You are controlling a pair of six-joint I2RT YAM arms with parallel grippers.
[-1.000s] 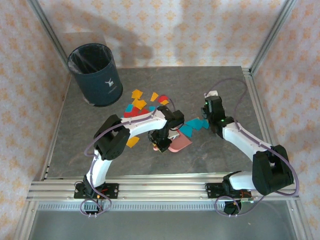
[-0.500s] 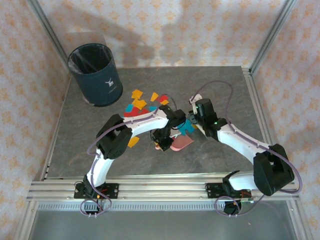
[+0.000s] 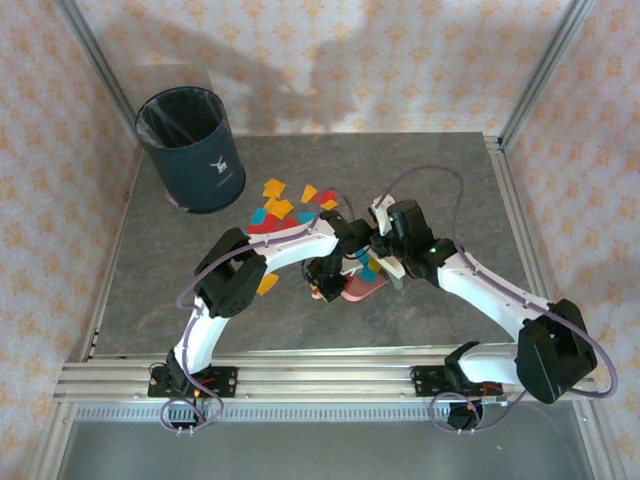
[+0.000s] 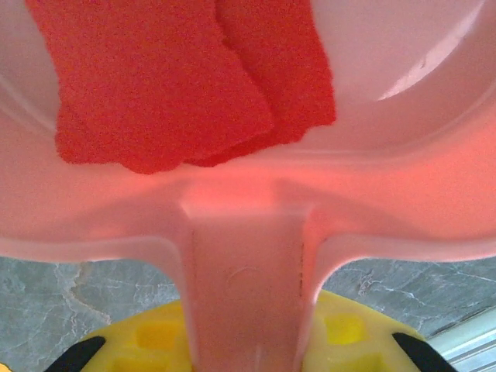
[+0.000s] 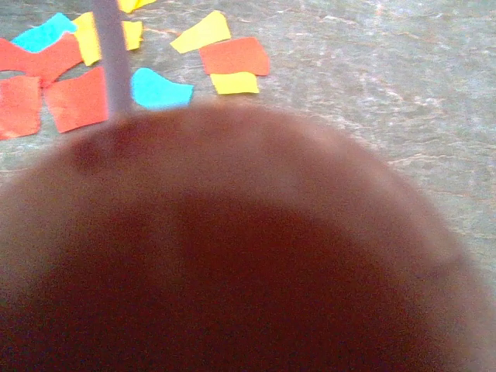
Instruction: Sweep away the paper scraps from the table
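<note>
Left claw (image 4: pixel 248 350) clamped on dustpan (image 4: pixel 256 194) handle; two red scraps (image 4: pixel 163 85) lie in pan. Right claw (image 3: pixel 383 250) closed beside pan; held item unclear. Paper scraps (image 3: pixel 283 208) loose on counter (image 3: pixel 160 290) just beyond pan: likely light, limp, flat. Push, don't pinch.

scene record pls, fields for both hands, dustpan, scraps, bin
left hand: shut on the handle of the dustpan
dustpan contents: two red scraps
right hand: shut, close beside the dustpan
paper scraps: red, yellow and blue pieces loose on the table, between bin and dustpan
bin: dark, upright, far left corner
</note>
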